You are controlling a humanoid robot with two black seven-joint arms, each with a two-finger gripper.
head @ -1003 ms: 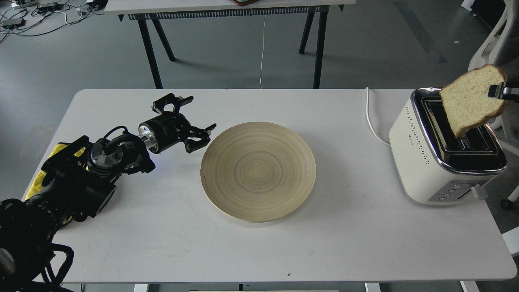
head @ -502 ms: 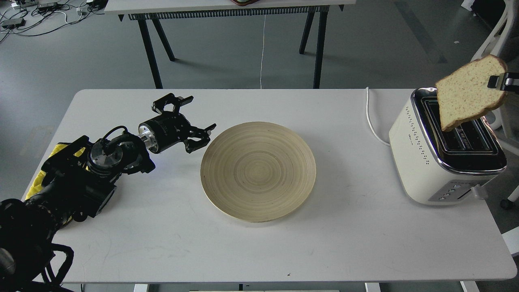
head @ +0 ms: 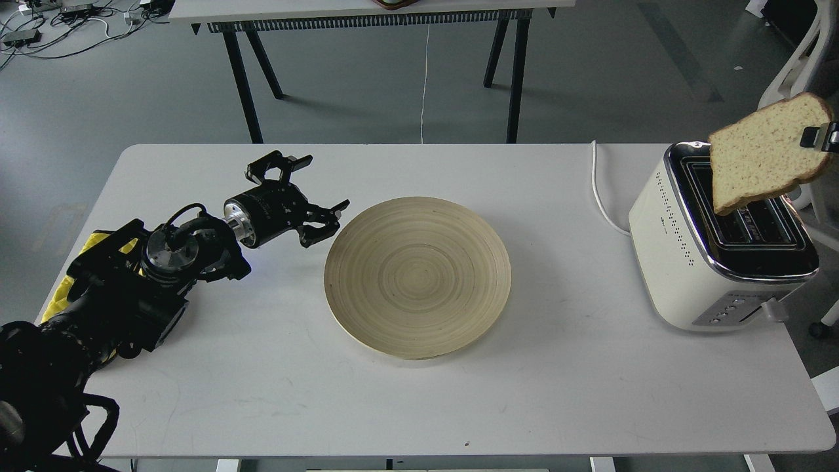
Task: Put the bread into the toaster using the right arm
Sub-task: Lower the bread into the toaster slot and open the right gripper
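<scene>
Since half a second ago the bread (head: 760, 160) has slid a bit toward 3 o'clock, tilted above the toaster (head: 711, 246), low corner over the slots. My right gripper (head: 820, 137) pinches its right edge, mostly out of frame. Over at 9 o'clock my left gripper (head: 308, 196) rests spread open beside the wooden plate (head: 417, 276).

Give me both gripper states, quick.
Left gripper: open, holding nothing.
Right gripper: shut on the bread, above the toaster.
</scene>
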